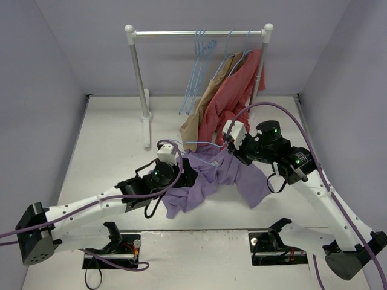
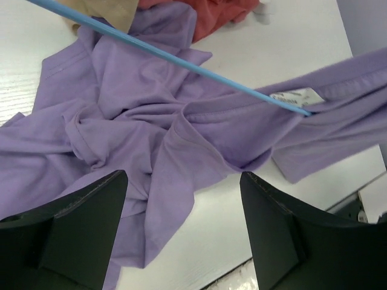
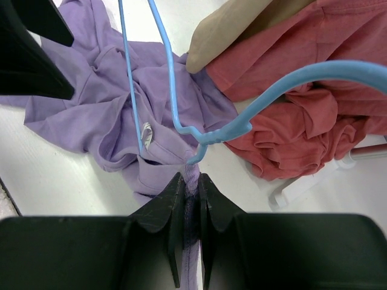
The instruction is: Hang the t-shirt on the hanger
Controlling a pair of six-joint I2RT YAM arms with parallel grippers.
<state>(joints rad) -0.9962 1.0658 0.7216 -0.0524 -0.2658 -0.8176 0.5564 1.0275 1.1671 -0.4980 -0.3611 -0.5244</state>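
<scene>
One crumpled lavender t-shirt (image 2: 121, 121), hanger (image 2: 181, 60) in its neck, pinched by right gripper (image 3: 190, 176); left gripper (image 2: 181, 178) released.

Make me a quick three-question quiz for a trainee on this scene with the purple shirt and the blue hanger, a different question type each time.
1. Fill in: one arm of the hanger enters the t-shirt through its ___ opening, beside the white label.
2. Which hand pinches the t-shirt: A the left hand, B the right hand, C neither?
3. True or false: the left hand is open above the cloth.
Key: 1 neck; 2 B; 3 true.
</scene>
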